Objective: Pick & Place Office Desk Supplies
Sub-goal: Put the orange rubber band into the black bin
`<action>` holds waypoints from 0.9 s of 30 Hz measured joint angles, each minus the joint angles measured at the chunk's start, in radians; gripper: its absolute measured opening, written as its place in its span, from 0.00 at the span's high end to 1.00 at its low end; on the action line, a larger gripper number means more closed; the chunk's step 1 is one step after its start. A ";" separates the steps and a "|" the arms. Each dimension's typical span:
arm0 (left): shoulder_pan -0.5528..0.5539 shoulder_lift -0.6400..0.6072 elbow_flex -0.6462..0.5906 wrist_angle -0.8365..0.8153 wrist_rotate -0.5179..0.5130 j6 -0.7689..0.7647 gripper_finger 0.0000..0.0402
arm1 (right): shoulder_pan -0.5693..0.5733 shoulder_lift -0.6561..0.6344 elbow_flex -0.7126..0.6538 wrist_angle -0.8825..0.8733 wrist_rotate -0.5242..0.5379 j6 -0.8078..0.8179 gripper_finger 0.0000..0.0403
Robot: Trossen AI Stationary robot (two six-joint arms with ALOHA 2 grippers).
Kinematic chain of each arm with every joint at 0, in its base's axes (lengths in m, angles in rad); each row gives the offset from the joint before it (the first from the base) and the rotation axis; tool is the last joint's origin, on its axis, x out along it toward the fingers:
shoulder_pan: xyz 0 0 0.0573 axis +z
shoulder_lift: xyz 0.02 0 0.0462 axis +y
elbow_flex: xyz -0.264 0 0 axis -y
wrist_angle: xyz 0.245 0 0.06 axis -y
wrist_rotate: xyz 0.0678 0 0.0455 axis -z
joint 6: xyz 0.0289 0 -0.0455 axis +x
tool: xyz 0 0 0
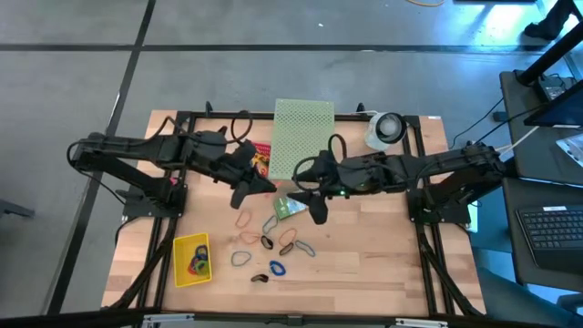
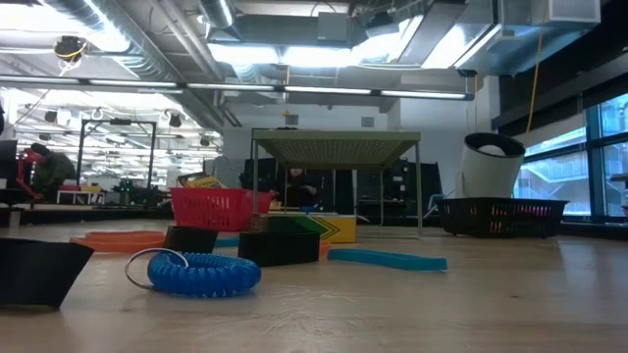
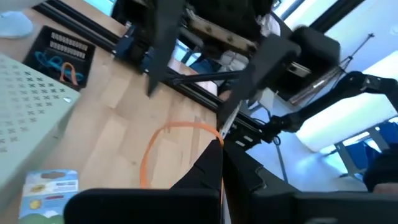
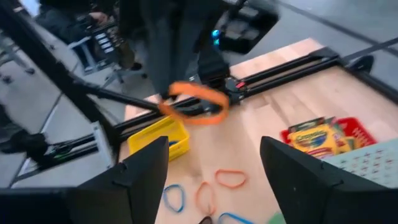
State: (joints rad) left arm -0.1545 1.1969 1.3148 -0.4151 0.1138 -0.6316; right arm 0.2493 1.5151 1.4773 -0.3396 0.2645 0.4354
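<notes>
Orange rubber was what my left gripper [image 1: 244,189] held: one thin orange rubber band [image 4: 193,103], pinched at its edge between my shut left fingers [image 3: 208,171]. It was a plain, smooth loop, pulled out of round into a flattened oval and clear of the wood. From my right wrist, its long axis ran roughly level with the table top rather than dangling straight down, and the free end pointed away from my left fingertips. I held it over the middle of the table [image 1: 383,246], a little to the left of centre, between the red basket [image 1: 261,159] toward the far edge and the yellow bin [image 1: 191,260] near the front left corner. My right gripper [image 4: 214,180] hung near the middle of the table with its jaws spread wide and nothing between them, well above a small yellow-and-green card box [image 1: 290,208] lying on the wood. More loops lay loose nearer the front edge, among them a coiled blue band [image 2: 201,275] and a reddish loop [image 1: 287,241]. The pale green perforated box [image 1: 302,137] stood at the far edge beside the red basket, which held a crayon box [image 4: 314,134].
</notes>
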 joint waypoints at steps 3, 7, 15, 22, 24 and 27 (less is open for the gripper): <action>-0.009 0.000 0.000 0.005 0.003 -0.011 1.00 | -0.003 0.000 0.000 0.004 0.016 -0.029 0.38; -0.010 0.003 0.000 0.035 0.003 -0.018 1.00 | -0.010 0.002 0.000 0.016 0.008 -0.032 0.41; -0.010 0.015 0.000 0.090 0.014 -0.020 1.00 | -0.010 0.006 0.000 0.077 0.009 -0.059 0.44; -0.009 0.042 0.000 0.182 0.036 -0.024 1.00 | -0.013 0.006 0.000 0.092 0.017 -0.073 0.44; -0.009 0.054 0.000 0.208 0.044 -0.028 1.00 | -0.016 0.006 0.000 0.094 0.017 -0.073 0.44; -0.009 0.064 0.000 0.235 0.065 -0.028 1.00 | -0.020 0.006 0.000 0.095 0.029 -0.069 0.45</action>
State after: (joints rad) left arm -0.1638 1.2606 1.3144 -0.1798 0.1788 -0.6596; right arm 0.2294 1.5208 1.4773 -0.2450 0.2931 0.3660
